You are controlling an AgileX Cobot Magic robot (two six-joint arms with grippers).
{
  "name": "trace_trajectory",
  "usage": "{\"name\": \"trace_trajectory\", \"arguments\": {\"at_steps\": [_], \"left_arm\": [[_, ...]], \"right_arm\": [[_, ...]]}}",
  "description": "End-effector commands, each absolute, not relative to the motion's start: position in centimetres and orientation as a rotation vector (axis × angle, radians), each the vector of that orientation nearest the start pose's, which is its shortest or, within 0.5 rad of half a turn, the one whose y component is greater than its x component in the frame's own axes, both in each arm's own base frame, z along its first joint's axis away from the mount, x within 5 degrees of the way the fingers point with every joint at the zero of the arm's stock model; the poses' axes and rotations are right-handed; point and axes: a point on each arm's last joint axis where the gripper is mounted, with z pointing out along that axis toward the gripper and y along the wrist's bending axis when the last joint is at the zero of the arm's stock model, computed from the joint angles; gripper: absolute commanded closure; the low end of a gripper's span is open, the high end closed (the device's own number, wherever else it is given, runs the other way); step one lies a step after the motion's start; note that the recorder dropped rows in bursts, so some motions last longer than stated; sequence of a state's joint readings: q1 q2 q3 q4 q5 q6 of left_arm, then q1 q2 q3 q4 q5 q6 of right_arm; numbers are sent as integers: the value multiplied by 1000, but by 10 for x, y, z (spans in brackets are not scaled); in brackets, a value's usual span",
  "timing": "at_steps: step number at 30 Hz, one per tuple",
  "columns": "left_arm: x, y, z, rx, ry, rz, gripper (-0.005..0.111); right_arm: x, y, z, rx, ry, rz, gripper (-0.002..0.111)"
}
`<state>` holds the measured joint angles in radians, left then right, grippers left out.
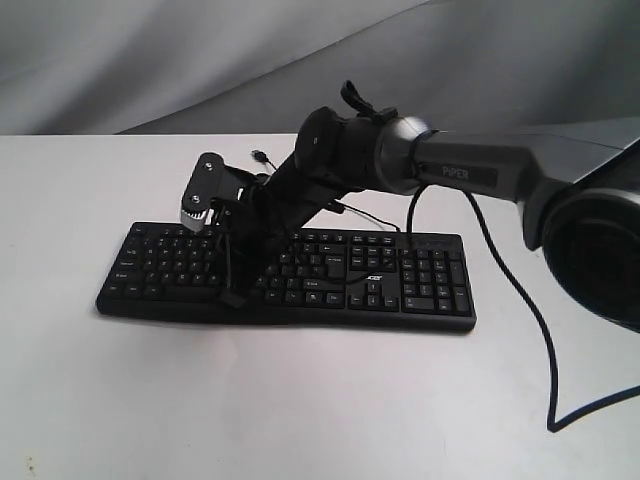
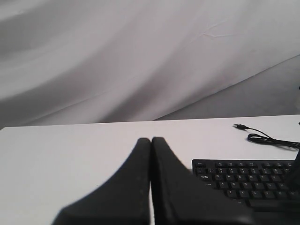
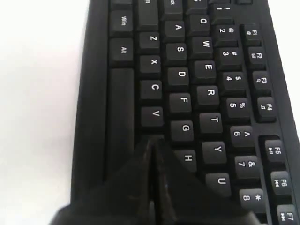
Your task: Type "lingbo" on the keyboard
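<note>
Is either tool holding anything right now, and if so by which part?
Nothing is held. The right tool is shut empty, its tip over the keyboard near V; the left tool is shut empty too.

White flat tabletop (image 1: 300, 400). Long flat black plastic keyboard (image 1: 420, 280) with number pad lies mid-table, long side parallel to the near edge. Thin black USB cable (image 2: 255, 137) trails behind it toward the far edge, plug loose on the surface. Thicker black cable (image 1: 550, 424) rests near the right edge.
</note>
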<state>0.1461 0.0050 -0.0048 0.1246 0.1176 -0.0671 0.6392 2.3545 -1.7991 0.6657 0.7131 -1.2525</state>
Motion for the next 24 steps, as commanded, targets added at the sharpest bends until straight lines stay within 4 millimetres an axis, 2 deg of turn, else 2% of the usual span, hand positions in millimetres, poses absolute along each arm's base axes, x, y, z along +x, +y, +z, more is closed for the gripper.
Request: {"name": "trace_trajectory", "arguments": {"at_steps": [1,15,19,24], "left_arm": [[56,9,203,-78,1592,162,106],[56,9,203,-78,1592,162,106],[56,9,203,-78,1592,162,106],[56,9,203,-78,1592,162,106]], "right_arm": [[379,329,125,-1732,1928,519,108],[381,328,122,-1731,1929,503,108],[381,328,111,-1736,1947,505,108],[380,327,111,-1754,1948,510,108]]}}
